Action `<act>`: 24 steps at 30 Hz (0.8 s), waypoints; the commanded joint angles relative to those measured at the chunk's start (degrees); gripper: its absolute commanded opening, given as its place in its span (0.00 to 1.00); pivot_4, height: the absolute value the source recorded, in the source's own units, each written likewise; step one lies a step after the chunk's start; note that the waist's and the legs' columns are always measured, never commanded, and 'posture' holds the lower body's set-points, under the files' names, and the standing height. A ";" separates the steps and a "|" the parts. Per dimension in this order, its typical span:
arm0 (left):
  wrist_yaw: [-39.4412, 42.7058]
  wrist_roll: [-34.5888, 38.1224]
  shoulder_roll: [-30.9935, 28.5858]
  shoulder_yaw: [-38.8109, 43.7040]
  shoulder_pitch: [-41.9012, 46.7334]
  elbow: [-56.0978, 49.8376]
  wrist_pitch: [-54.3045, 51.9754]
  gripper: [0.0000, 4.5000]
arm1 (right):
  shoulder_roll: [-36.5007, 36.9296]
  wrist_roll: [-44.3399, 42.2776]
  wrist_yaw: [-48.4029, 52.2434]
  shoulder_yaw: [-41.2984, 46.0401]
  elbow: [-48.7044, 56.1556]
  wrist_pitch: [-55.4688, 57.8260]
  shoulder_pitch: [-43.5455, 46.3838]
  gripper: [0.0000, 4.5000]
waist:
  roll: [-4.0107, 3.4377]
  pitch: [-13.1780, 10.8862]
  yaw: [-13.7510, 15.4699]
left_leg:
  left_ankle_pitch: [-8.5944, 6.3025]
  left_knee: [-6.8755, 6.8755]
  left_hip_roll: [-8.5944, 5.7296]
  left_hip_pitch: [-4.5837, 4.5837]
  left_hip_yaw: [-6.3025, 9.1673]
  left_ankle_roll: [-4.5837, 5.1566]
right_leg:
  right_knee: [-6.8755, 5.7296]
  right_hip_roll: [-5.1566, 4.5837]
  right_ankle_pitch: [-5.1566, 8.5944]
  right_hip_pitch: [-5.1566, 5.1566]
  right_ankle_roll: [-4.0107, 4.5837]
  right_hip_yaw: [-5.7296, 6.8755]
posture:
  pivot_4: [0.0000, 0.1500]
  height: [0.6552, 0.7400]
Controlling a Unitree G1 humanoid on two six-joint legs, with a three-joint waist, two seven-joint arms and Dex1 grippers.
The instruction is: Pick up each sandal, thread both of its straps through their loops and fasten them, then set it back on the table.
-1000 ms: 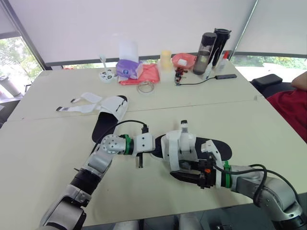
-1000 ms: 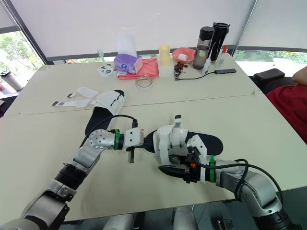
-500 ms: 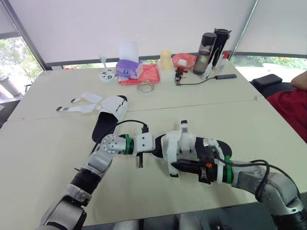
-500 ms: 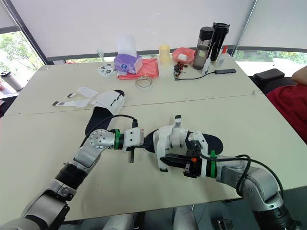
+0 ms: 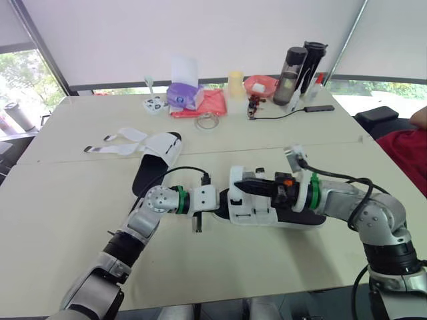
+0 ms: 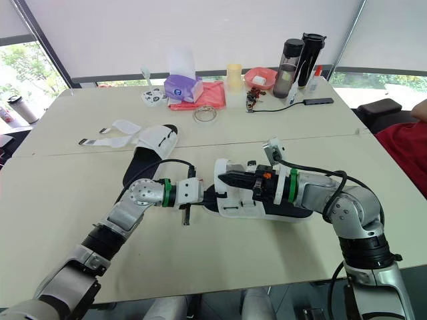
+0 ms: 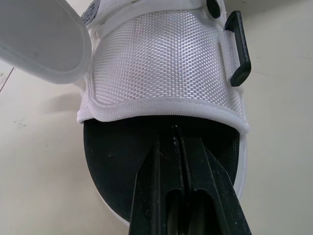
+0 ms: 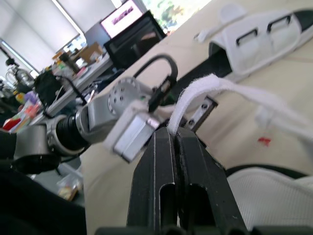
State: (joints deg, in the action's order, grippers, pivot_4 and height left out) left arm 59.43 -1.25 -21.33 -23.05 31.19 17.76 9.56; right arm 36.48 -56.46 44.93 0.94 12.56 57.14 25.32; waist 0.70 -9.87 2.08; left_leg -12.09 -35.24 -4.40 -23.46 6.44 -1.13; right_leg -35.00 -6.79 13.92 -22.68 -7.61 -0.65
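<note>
I am working on the near sandal, which lies flat on the tabletop between my two arms. My left hand is clenched, and its tips poke in at the open end, on the black inside and under the white top. I think it is there to stop the shoe from sliding. My right hand is squeezed tight on a white strap. So I think I am in the middle of the threading step, and this shoe is not done yet. Next I need to steer the strap end to its black loop, push it through, and press it down flat. That needs a slow, careful aim. The far sandal lies well apart, and its straps are spread open, so it comes after. From my head I see both shoes and both arms. My right wrist view shows the strap coming out from between my fingers. My left wrist view shows the loop up close.
</note>
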 commanded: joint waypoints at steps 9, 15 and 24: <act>-1.00 -3.43 -0.86 -2.23 -2.44 2.04 -1.98 0.00 | 1.00 6.10 6.34 -1.17 -4.93 -1.50 -0.93 0.01 | 0.00 0.00 0.09 | 0.00 0.00 0.00 0.00 0.00 0.00 | 0.00 0.00 0.00 0.00 0.00 0.00 | 1.00 1.00; -1.23 -3.47 -0.78 -2.18 -2.37 2.24 -1.99 0.00 | 1.56 6.71 7.63 -0.25 -5.81 -0.29 -2.10 0.01 | 0.00 0.00 0.10 | 0.00 0.00 0.00 0.00 -0.01 0.00 | 0.00 0.00 0.00 0.00 -0.01 0.00 | 1.00 1.00; -1.59 -3.51 -0.57 -2.22 -2.12 2.62 -1.91 0.00 | 1.54 12.35 7.65 -1.65 -7.39 -3.17 -2.78 0.01 | 0.00 0.00 0.13 | 0.00 0.00 0.00 0.00 -0.01 -0.01 | 0.00 0.00 0.00 0.01 -0.01 0.00 | 1.00 1.00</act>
State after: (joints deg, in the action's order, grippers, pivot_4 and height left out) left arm 57.93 -1.26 -21.32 -23.32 30.43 17.07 9.56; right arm 38.16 -45.49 53.14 -0.97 5.81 54.83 22.53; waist 0.71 -9.87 2.21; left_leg -12.10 -35.24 -4.40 -23.45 6.43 -1.14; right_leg -35.00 -6.78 13.93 -22.67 -7.62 -0.65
